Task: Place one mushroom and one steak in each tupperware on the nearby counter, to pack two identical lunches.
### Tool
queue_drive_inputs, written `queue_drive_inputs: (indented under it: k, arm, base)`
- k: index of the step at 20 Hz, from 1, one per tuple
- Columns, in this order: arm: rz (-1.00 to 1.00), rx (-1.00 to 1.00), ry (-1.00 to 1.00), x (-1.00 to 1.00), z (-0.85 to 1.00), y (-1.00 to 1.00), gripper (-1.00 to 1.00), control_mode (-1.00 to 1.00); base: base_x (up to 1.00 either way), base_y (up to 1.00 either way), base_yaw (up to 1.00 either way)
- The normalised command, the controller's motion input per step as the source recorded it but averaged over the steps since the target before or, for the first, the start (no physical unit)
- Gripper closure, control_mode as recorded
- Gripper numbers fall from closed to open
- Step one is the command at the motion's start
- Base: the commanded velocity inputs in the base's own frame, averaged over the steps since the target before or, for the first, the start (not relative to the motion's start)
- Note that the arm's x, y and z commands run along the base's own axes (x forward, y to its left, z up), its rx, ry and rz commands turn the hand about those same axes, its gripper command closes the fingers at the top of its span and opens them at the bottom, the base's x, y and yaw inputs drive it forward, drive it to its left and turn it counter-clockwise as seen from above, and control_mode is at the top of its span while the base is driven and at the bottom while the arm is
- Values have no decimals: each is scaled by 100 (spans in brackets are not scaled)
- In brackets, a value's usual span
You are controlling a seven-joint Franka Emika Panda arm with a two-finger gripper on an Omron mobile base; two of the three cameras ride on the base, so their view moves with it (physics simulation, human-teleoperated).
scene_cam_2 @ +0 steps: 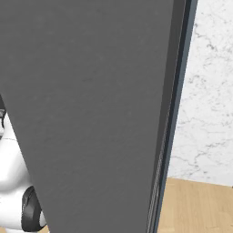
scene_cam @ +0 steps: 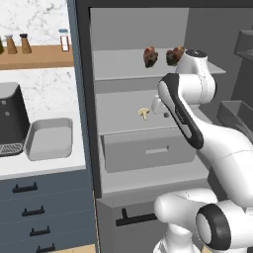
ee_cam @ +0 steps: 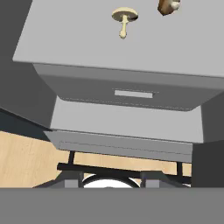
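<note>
mushroom (scene_cam: 144,113) lies loose on fridge shelf (scene_cam: 123,123), so you must reach in | tupperware (scene_cam: 49,139) waits empty on counter (scene_cam: 44,165) | jaws: open, nothing seen held

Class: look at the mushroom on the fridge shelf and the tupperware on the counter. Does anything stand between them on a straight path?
Yes. The fridge's side wall stands between the mushroom and the tupperware on the counter; it must come out the open front first.

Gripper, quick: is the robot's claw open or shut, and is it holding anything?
Gripper: open. The arm covers it in the left base view, its tips appear wide apart in the hand view, and no food appears held.
</note>
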Motion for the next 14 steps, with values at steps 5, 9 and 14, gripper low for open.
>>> queue_drive_inputs:
  k: [5, 9, 14]
  arm:
    - [0, 0, 0, 0, 0, 0, -100, 100]
    - [0, 0, 0, 0, 0, 0, -100, 100]
    - [0, 0, 0, 0, 0, 0, -100, 100]
  base:
    - [0, 0, 0]
    - [0, 0, -11]
    - [7, 0, -2]
